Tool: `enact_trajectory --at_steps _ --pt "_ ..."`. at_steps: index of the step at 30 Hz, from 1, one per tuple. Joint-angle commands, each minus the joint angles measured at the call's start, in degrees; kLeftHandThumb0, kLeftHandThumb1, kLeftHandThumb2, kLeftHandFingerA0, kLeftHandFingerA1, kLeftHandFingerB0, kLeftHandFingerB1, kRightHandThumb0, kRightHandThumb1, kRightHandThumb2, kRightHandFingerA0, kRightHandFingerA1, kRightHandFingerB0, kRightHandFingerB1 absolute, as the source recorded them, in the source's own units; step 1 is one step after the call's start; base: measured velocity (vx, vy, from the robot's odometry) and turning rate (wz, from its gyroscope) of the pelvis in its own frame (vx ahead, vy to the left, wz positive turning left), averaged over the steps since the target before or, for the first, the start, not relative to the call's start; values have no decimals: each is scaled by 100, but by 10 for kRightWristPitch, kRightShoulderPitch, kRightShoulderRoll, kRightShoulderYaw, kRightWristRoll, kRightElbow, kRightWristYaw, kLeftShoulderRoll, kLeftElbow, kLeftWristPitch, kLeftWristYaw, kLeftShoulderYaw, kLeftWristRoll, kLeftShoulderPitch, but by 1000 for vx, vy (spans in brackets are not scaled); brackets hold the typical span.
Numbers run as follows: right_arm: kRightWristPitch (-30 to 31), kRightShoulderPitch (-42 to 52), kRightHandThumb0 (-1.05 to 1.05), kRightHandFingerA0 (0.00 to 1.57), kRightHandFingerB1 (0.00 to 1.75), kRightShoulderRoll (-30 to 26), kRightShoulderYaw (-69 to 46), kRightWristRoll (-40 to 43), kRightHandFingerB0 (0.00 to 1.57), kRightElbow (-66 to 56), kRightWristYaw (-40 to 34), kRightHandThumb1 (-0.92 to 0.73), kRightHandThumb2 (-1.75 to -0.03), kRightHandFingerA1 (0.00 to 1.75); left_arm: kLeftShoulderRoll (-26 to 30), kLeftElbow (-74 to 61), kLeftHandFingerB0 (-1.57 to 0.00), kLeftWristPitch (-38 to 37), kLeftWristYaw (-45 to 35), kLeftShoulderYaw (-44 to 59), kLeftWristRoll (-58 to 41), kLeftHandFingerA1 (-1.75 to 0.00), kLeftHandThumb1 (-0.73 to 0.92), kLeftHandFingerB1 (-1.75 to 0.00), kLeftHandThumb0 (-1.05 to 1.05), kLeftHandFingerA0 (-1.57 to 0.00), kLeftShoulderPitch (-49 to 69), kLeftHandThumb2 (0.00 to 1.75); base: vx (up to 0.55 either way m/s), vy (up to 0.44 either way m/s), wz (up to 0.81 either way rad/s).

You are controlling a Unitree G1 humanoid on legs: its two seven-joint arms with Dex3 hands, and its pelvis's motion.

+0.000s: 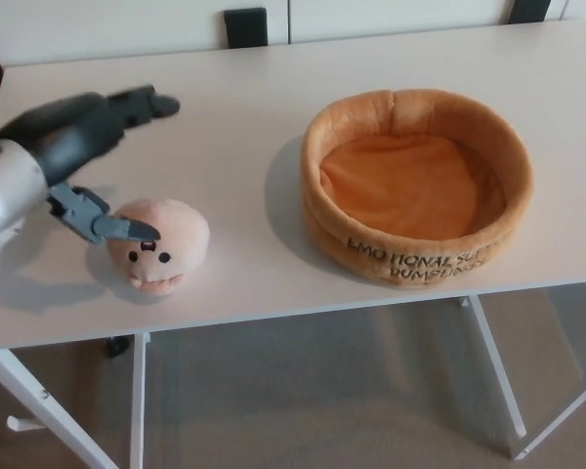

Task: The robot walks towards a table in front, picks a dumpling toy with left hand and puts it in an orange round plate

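Dumpling [159, 245] is sitting on the near left part of the table [234, 127], face toward the camera, close to the near edge. Table is showing a plain white top on white legs; grey floor is visible beneath it. Along the far edge, pale wall panels are running across the frame, with two dark blocks [246, 27] standing against them.

Left hand [83, 156] is reaching in from the left, over the table's left part and above the dumpling. Its fingers are spreading wide and holding nothing. The upper fingers [142, 104] are pointing right, well clear above the toy. The lower digit [112, 225] is lying across the dumpling's upper left side; whether it is touching or only overlapping in view cannot be told. The hand is casting a shadow on the table to the dumpling's left.

Plate [416, 186], an orange plush round dish with a raised rim and dark lettering on its near wall, is resting on the right part of the table, well apart from the dumpling, with bare tabletop lying between them.
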Motion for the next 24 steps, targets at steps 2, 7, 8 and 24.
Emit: enact_trajectory --at_steps 2,7,8,24 --pt "-1 -4 -46 82 54 -9 -3 1 47 2 0 -45 -85 76 -14 18 0 74 -61 -37 67 -11 37 -19 -59 0 -20 76 0 0 0" --pt "1 -5 -44 89 38 -10 -3 1 55 2 1 -56 -57 66 -18 4 0 92 -80 -45 84 -8 38 -16 -60 0 -20 75 0 0 0" --pt "3 -6 -44 89 38 -10 -4 2 55 3 3 -56 -57 66 -16 -7 0 98 -90 -49 91 -8 38 -16 -60 0 -20 75 0 0 0" --pt "-1 -8 -47 89 37 -11 -1 1 54 -1 7 -54 -58 76 -23 1 0 76 -63 -70 181 -19 40 -19 -71 0 -3 57 0 0 0"
